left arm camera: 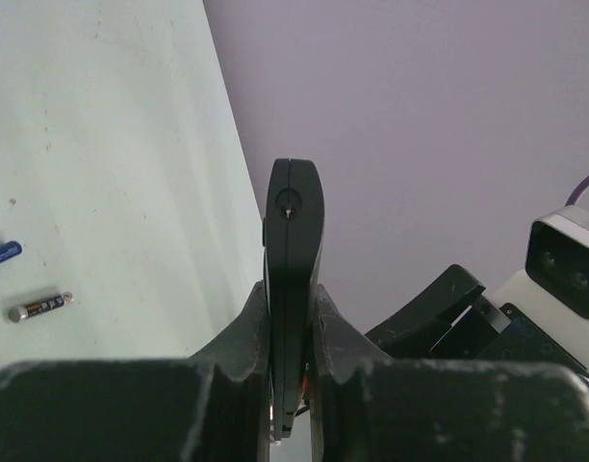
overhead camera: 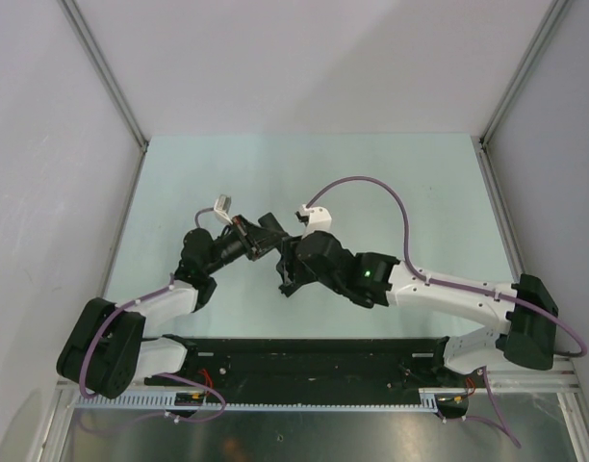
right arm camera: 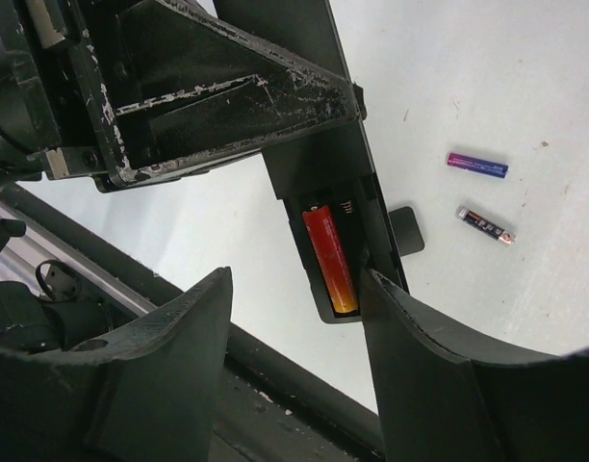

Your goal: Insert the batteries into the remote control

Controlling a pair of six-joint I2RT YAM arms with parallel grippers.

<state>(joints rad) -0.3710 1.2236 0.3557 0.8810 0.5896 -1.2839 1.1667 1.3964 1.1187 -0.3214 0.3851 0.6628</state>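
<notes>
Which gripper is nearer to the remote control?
Left. The left gripper is shut on the remote control, so it touches it. The right gripper is open, straddling the end where the red battery sits.

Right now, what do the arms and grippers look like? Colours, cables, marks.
Left arm and right arm: white links, black joints, lilac cables, white wrist cameras. Green light on the right arm. Right fingers black, wedge-shaped; left fingers black, scratched.

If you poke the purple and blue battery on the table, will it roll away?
Probably. The purple-blue battery is a smooth cylinder lying sideways on the flat table, so a nudge would likely roll it. Being tiny, it is probably light, and looks stiff.
</notes>
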